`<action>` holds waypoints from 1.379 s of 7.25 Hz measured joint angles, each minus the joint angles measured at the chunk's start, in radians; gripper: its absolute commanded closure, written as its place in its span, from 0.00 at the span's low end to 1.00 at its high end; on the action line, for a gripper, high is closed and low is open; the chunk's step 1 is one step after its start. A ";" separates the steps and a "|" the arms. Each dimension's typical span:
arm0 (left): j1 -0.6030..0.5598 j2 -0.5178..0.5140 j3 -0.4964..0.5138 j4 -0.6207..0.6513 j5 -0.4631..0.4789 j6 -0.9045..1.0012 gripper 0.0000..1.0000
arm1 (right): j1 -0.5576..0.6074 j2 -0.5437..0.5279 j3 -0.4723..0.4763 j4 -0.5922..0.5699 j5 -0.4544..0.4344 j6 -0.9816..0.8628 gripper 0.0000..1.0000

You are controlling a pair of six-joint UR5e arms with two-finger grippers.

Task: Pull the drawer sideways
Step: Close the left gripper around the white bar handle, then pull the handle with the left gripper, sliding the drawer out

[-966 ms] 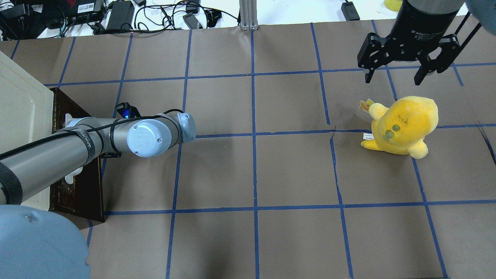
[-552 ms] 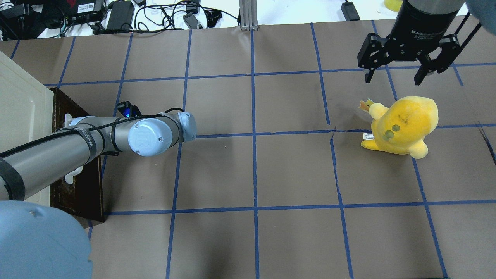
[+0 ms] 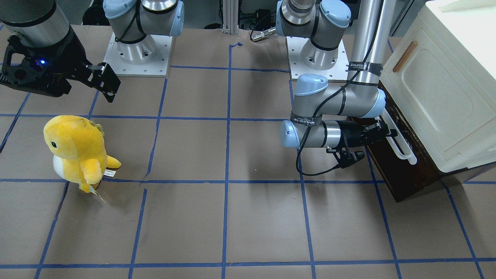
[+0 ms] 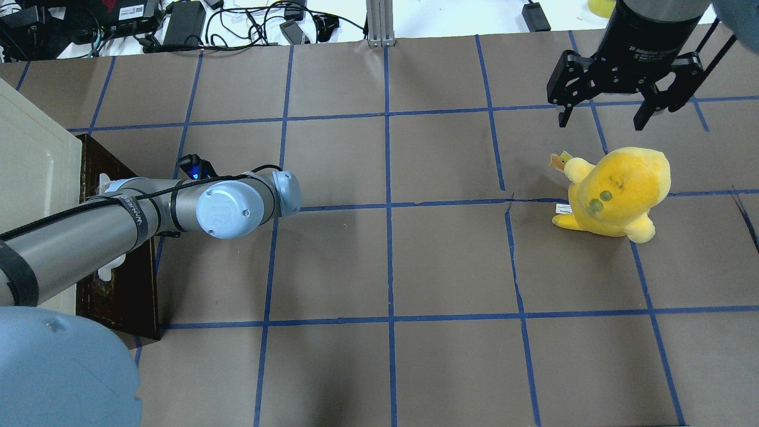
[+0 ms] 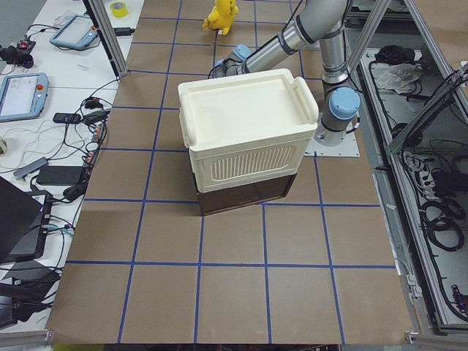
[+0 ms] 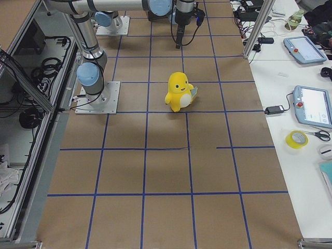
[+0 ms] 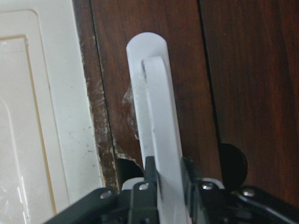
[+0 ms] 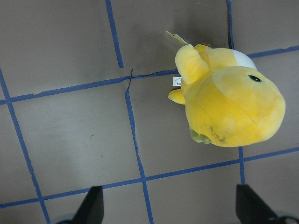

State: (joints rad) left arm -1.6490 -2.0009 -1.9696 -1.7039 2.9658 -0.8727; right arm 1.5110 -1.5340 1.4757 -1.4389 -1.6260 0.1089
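Dark brown wood marks the drawer (image 3: pixel 405 178), which sits low at the tabletop's left edge beneath a cream-white cabinet (image 3: pixel 445 97). None of its pale inside shows to us, so we judge it barely opened, if at all. The left gripper (image 7: pixel 166 175) reaches in sideways with its fingers pinched on the white bar handle (image 7: pixel 152 102), near the bar's middle. Well apart, near the table's right edge, a yellow plush toy (image 4: pixel 616 190) stands. The right gripper (image 4: pixel 600 121) hangs just beyond it toward the far edge, fingers spread and holding nothing. We think an off-centre pull could skew the drawer so that it binds. The smooth bar could also slide out of the pinch, or the whole cabinet could drag across the brown paper. Against a second ago, the left arm's elbow has edged slightly toward the table's middle, while the drawer front, plush toy and right gripper look unmoved.
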 measured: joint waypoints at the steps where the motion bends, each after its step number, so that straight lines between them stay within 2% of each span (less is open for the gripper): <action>1: 0.000 -0.001 0.000 0.000 0.000 -0.003 0.86 | 0.000 0.000 0.000 0.000 0.000 0.000 0.00; 2: 0.000 -0.002 0.000 0.000 -0.001 -0.004 1.00 | 0.000 0.000 0.000 0.000 0.000 0.000 0.00; 10: -0.043 -0.010 0.034 0.000 -0.012 0.018 1.00 | 0.000 0.000 0.000 0.000 0.000 0.000 0.00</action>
State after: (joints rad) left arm -1.6922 -2.0111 -1.9357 -1.7041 2.9543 -0.8546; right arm 1.5105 -1.5340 1.4757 -1.4389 -1.6260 0.1089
